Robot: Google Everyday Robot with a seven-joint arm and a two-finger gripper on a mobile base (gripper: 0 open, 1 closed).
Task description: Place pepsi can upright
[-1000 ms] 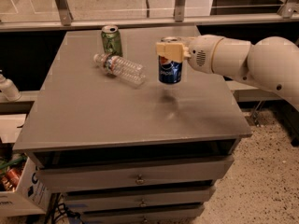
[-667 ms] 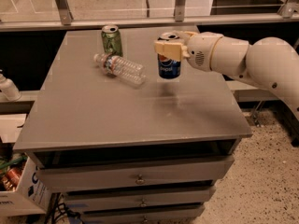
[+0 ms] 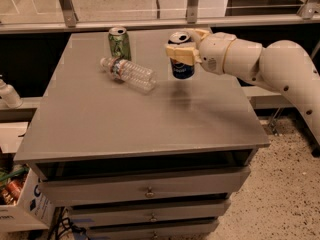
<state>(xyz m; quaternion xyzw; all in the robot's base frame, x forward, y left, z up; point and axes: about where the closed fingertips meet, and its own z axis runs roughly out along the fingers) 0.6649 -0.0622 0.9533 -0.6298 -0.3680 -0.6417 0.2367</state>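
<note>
The blue pepsi can is held upright, its silver top tilted slightly toward the camera, a little above the grey table top at the back right; its shadow falls on the table below. My gripper comes in from the right on a white arm and is shut on the can's upper part, with tan fingers wrapped around it.
A green can stands upright at the back of the table. A clear plastic bottle lies on its side just left of the pepsi can. Drawers sit below the table's front edge. A white bottle stands on a shelf at far left.
The gripper with the pepsi can has shifted slightly toward the back of the table. The green can and the bottle have not moved.
</note>
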